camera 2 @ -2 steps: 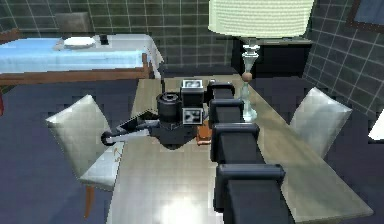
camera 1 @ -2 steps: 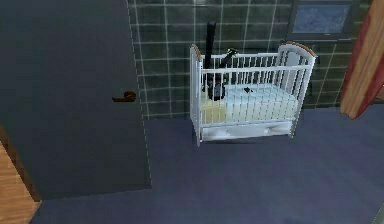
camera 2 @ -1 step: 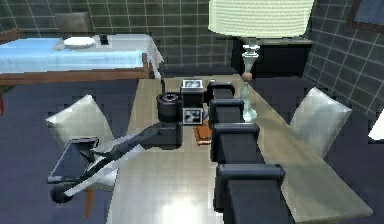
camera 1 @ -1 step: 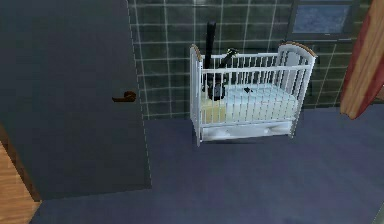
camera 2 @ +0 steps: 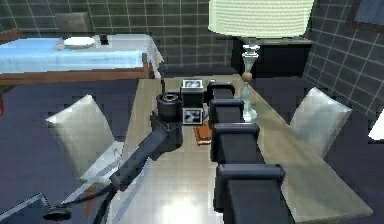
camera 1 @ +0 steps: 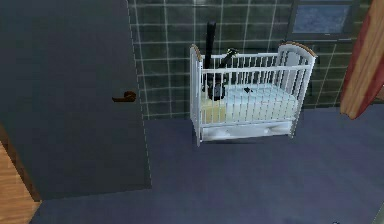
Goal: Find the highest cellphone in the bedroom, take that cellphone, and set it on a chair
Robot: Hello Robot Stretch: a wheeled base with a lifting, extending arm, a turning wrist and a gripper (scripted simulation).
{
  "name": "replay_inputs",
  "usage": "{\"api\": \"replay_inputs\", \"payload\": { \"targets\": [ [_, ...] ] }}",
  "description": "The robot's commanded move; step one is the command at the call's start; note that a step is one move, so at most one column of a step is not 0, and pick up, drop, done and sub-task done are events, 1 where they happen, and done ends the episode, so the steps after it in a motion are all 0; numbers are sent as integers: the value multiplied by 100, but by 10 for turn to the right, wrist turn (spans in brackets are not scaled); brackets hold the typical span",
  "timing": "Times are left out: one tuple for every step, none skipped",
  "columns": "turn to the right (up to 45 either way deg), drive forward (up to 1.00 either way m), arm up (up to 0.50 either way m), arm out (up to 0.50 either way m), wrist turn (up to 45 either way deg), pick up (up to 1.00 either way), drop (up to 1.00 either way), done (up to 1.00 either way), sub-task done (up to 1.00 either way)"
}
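Note:
In the arm side view my arm rises from the bottom edge and ends over a long wooden table (camera 2: 160, 150). The gripper (camera 2: 166, 102) is a dark body left of two white marked squares (camera 2: 195, 114). I cannot make out its far end, so I cannot tell whether it holds anything. A pale padded chair (camera 2: 85, 132) stands at the table's left side and another chair (camera 2: 320, 120) at its right. Far back on the left is another table (camera 2: 60, 58) with a light blue cover. On it lie a white flat thing (camera 2: 78, 42) and a small dark thing (camera 2: 103, 40).
The black links of my arm run along the table's middle, beside a glass bottle (camera 2: 247, 106) and a lamp (camera 2: 258, 18) with a pale shade. In the forward view a dark door (camera 1: 70, 90) stands at the left, and a white crib (camera 1: 250, 92) stands against a green tiled wall, with an orange curtain (camera 1: 365, 60) at the right.

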Motion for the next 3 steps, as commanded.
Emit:
{"api": "replay_inputs", "payload": {
  "targets": [
    [0,0,0,-18,0,0,0,0,0],
    [-450,0,0,0,0,0,0,0,0],
    [0,15,0,0,0,0,0,0,0]
  ]
}}
